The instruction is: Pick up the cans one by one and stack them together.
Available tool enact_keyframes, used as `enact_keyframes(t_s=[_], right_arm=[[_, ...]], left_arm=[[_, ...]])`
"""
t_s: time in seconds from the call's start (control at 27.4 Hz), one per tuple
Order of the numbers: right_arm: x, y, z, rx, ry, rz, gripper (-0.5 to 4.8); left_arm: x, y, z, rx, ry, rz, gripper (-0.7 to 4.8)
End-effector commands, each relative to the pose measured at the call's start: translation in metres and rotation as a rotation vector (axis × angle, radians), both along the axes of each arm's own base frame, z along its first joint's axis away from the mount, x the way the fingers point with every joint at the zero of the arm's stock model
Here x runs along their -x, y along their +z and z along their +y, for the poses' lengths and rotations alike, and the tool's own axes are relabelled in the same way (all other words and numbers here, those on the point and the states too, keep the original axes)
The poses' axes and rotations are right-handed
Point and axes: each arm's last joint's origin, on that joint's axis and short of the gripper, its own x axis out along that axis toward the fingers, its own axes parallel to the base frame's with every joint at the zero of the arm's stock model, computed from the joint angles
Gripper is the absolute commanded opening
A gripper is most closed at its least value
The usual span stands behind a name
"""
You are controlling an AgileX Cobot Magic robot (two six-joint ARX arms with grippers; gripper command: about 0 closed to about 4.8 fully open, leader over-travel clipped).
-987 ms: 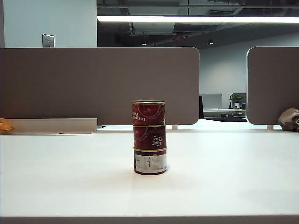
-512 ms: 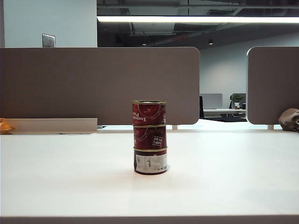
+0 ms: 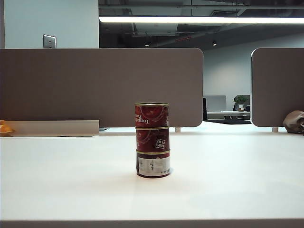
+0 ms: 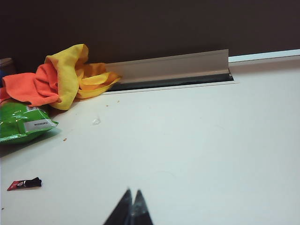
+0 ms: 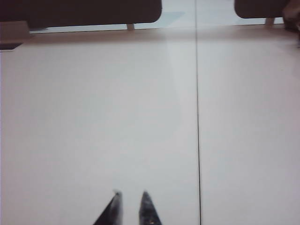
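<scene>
Three cans stand stacked in one upright column at the middle of the white table (image 3: 71,180) in the exterior view: top can (image 3: 151,115), middle can (image 3: 152,139), bottom can (image 3: 153,164) with a white label panel facing me. No arm or gripper shows in that view. My left gripper (image 4: 132,192) is shut, its tips touching, over bare table with nothing in it. The right gripper (image 5: 131,193) hovers over bare table, its fingertips a narrow gap apart with nothing between them. Neither wrist view shows the cans.
An orange and yellow cloth (image 4: 61,77), a green packet (image 4: 21,123) and a small red-black wrapper (image 4: 23,183) lie ahead of the left gripper. A grey rail (image 4: 173,68) runs along the back partition (image 3: 95,85). A dark seam (image 5: 197,117) crosses the tabletop.
</scene>
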Motion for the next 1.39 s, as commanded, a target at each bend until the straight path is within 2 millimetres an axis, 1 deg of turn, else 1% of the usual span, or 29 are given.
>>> enact_keyframes(t_s=[0.04, 0.66, 0.88, 1.39], right_arm=[[-0.0007, -0.0009, -0.0003, -0.001, -0.003, -0.009, 0.58], [-0.0006, -0.0014, -0.0005, 0.001, -0.008, -0.002, 0.58], [-0.0009, -0.0015, -0.0028, 0.054, -0.082, -0.008, 0.58], [-0.0009, -0.0015, -0.0028, 0.054, -0.082, -0.008, 0.58]], left_arm=[[0.0000, 0.0012, -0.0002, 0.003, -0.004, -0.008, -0.04], [0.0000, 0.0010, -0.0003, 0.003, -0.006, -0.007, -0.04], [0.0000, 0.0010, -0.0003, 0.003, -0.006, -0.007, -0.04], [0.0000, 0.0010, -0.0003, 0.003, -0.006, -0.007, -0.04]])
